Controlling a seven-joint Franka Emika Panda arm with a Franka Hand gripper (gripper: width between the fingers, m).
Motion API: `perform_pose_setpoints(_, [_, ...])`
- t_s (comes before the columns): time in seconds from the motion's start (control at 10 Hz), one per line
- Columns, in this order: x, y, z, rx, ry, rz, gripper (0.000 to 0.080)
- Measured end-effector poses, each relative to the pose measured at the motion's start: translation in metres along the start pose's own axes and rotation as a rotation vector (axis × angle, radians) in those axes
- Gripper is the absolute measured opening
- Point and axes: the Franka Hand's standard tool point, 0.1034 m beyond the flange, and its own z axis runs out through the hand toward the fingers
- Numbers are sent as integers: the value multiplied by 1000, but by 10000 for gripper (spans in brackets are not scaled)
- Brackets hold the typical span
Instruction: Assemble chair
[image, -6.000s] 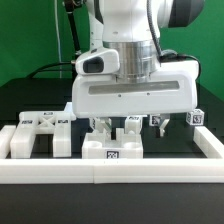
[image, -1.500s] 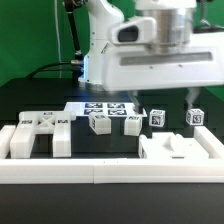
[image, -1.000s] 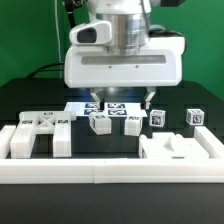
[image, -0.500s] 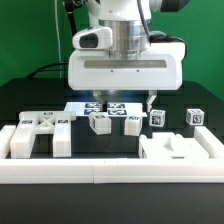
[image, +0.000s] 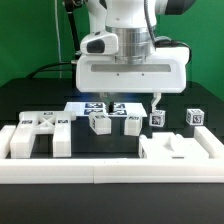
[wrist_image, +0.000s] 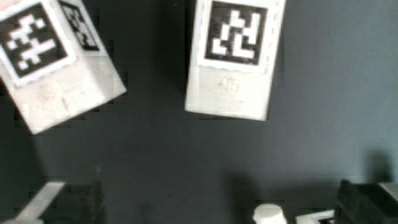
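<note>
The tool (wrist_image: 210, 205) hangs over the middle of the counter (image: 30, 100), fingers spread wide with nothing between them, above a pair of tagged blocks (image: 99, 123) standing side by side, apart, just in front of the marker board (image: 95, 106). The chair's other parts lie loose. A leg frame (image: 38, 135) sits at the exterior view's left, a slab (image: 180, 150) at its right, and two cubes (image: 157, 118) behind the slab.

No words or numbers are readable; only black-and-white square tags (wrist_image: 240, 30) mark the chair pieces (wrist_image: 231, 92).
</note>
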Motion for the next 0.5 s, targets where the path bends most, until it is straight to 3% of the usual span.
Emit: perform_pose_setpoints(0.5, [-9, -2, 6, 13, -305, -98, 649])
